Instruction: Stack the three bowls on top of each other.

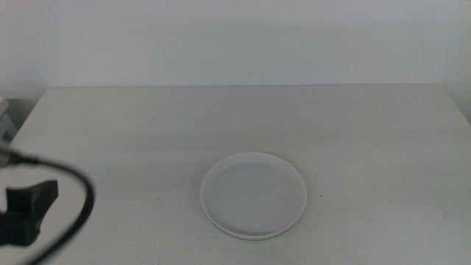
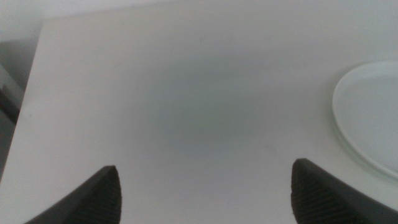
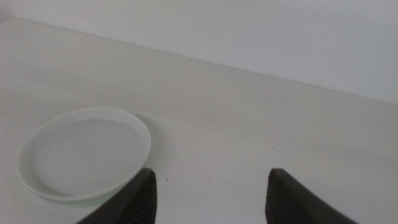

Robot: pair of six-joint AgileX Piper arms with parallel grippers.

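A stack of bowls (image 1: 254, 196) is sitting on the white table (image 1: 353, 125), a little toward the near edge and roughly midway between the left and right edges. The top dish is pale and plate-like with a low rim, looking white to faintly grey-blue in the middle view; a second rim is showing just beneath it along the near side, so at least two dishes are nested there. How many are lying in the pile, and which colour is where, cannot be told from these views.

The left gripper (image 2: 205, 193) is hanging over bare tabletop near the left edge, its two dark jaws standing wide apart with nothing between them and touching nothing. The stack's rim (image 2: 367, 118) is showing off to one side of it, well clear of the jaws. In the middle view only part of that arm (image 1: 29, 213) and a looping black cable (image 1: 81, 199) are showing at the near left corner.

The right gripper (image 3: 210, 196) is also standing open, jaws parted and empty, hovering above the table on the right side of the stack. The stack (image 3: 84, 152) is lying just beside one jaw tip, apart from it.
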